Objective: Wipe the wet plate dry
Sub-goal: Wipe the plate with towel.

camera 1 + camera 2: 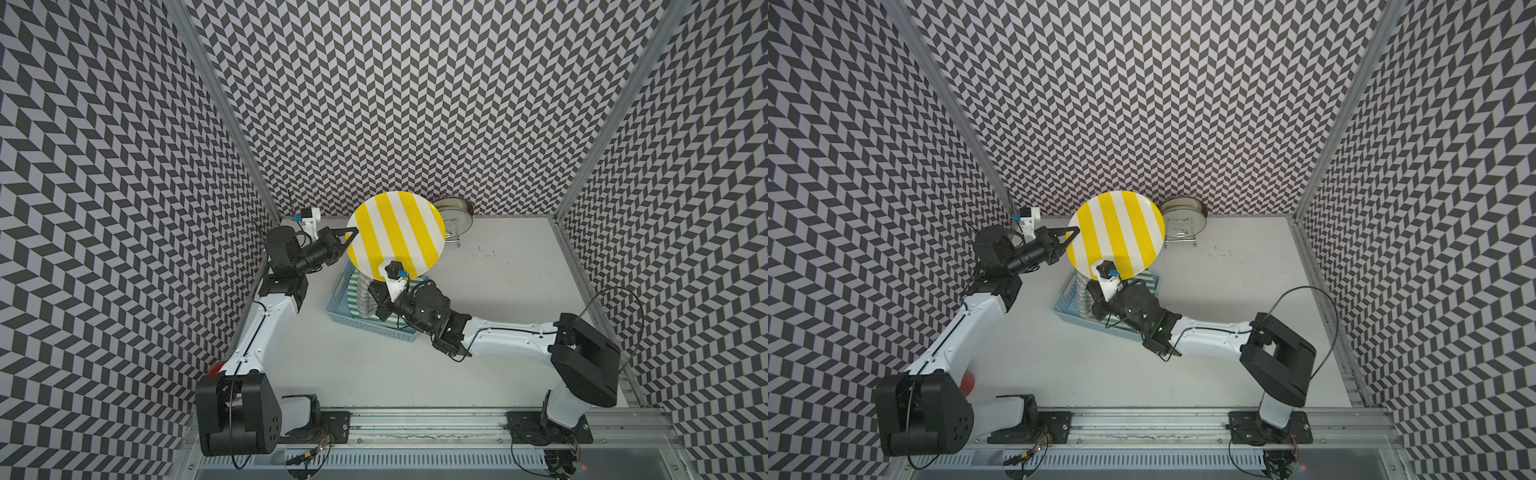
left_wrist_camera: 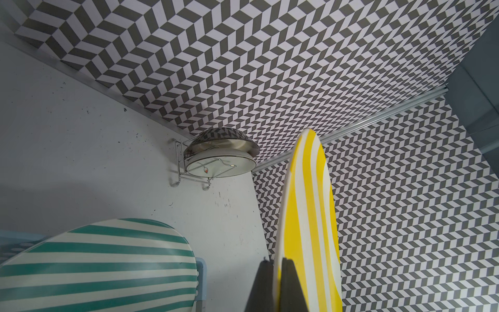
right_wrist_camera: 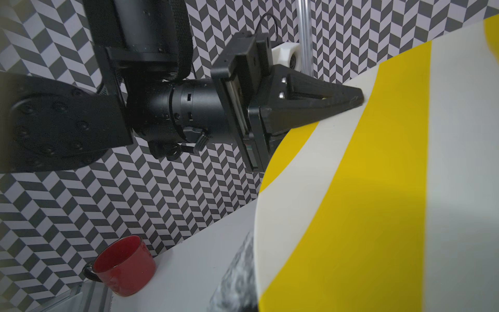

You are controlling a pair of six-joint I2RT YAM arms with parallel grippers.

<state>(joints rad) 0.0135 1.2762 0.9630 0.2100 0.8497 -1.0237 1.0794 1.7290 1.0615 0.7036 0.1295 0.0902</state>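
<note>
1. Plate (image 1: pixel 395 232), striped yellow and white, hangs above the table (image 1: pixel 498 291), tilted so that its striped face shows in both top views; its near edge overlaps the far end of a blue basket (image 1: pixel 332 308).
2. Left gripper (image 1: pixel 353 230) pinches the plate's rim on the robot's left side. In the left wrist view its two dark fingers (image 2: pixel 260 289) sit on either side of the rim, clamped narrow on it.
3. Right gripper (image 1: pixel 372 296) sits under the plate's near edge, over the basket, closed on crinkled clear plastic (image 1: pixel 364 297).
4. In the right wrist view the plastic (image 3: pixel 237 281) lies right against the plate's rim (image 3: pixel 378 189). Whether it presses on the plate's underside cannot be told.
5. A green-striped plate (image 2: pixel 100 264) lies in the basket, below the lifted plate.
6. At the back wall a wire rack (image 2: pixel 178 167) holds a metal bowl (image 2: pixel 221 140) and a glass dish (image 2: pixel 220 166), near the lifted plate but apart from it.
7. A red mug (image 3: pixel 124 266) stands on the table beside the left arm's base.
</note>
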